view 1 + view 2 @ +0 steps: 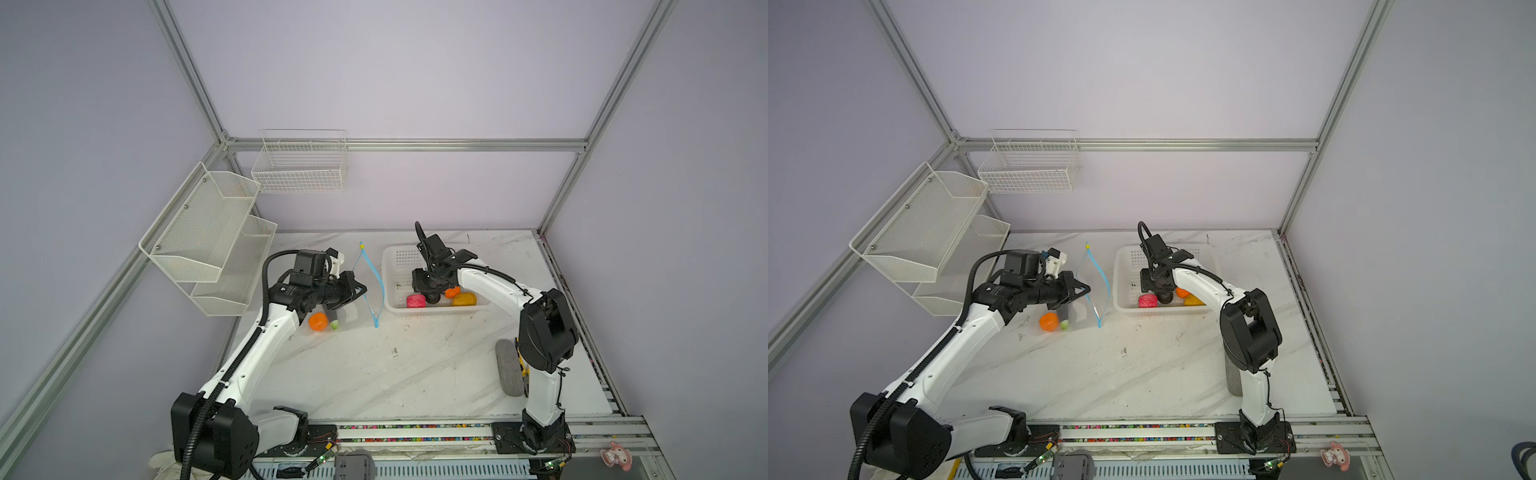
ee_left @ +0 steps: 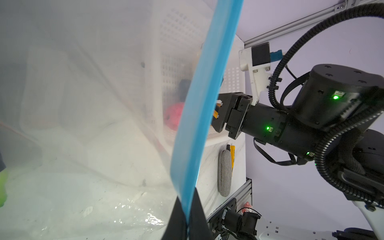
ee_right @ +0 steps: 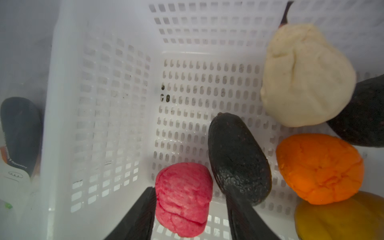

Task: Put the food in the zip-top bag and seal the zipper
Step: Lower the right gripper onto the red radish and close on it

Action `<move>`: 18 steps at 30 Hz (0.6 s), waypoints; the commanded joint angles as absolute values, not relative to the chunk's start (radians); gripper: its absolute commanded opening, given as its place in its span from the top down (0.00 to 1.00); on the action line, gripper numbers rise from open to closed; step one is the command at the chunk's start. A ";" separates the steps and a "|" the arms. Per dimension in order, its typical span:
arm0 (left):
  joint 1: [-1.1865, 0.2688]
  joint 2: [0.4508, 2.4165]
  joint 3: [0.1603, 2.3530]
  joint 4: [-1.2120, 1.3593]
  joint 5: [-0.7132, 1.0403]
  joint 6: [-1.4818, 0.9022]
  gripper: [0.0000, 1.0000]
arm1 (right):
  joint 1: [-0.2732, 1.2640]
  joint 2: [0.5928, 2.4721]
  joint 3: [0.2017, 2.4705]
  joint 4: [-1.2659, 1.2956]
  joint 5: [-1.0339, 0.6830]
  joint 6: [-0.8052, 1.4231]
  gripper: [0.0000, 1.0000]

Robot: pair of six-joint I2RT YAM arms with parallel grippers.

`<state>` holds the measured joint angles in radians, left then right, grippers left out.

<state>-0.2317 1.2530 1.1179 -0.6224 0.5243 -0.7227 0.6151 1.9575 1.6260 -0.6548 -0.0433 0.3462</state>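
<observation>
The left hand point(image 2: 187, 218) is pinched tight on the smooth light-blue zipper point(image 2: 207, 93), holding the filmy clear zip-top bag point(image 2: 83, 124) agape on the marbled bench point(image 1: 395, 374). Both top views show a round orange fruit point(image 1: 318, 322) and a small green piece point(image 1: 334, 325) inside it. Only the right wrist view shows the right hand point(image 3: 190, 192) spread apart, its 2 fingers astride the bumpy pink ball point(image 3: 185, 207) without clamping it. The ball lies in the perforated white basket point(image 3: 104, 104) beside a pebbly black lump point(image 3: 239, 158), a creased cream pear point(image 3: 305, 76) and a dimpled orange lump point(image 3: 320, 168).

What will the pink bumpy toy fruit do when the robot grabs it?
The pink bumpy toy fruit looks rounded, so it may roll in the white perforated plastic basket. Its rough skin probably resists slipping.
</observation>
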 commanded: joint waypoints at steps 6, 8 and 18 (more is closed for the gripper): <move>-0.238 1.240 1.080 -0.597 0.525 -0.727 1.00 | 0.642 2.000 1.638 -0.716 -0.065 0.337 0.32; -0.239 1.242 1.083 -0.597 0.523 -0.726 1.00 | 0.647 2.010 1.639 -0.719 -0.066 0.336 0.31; -0.239 1.249 1.078 -0.591 0.520 -0.723 1.00 | 0.663 2.063 1.656 -0.737 -0.051 0.329 0.27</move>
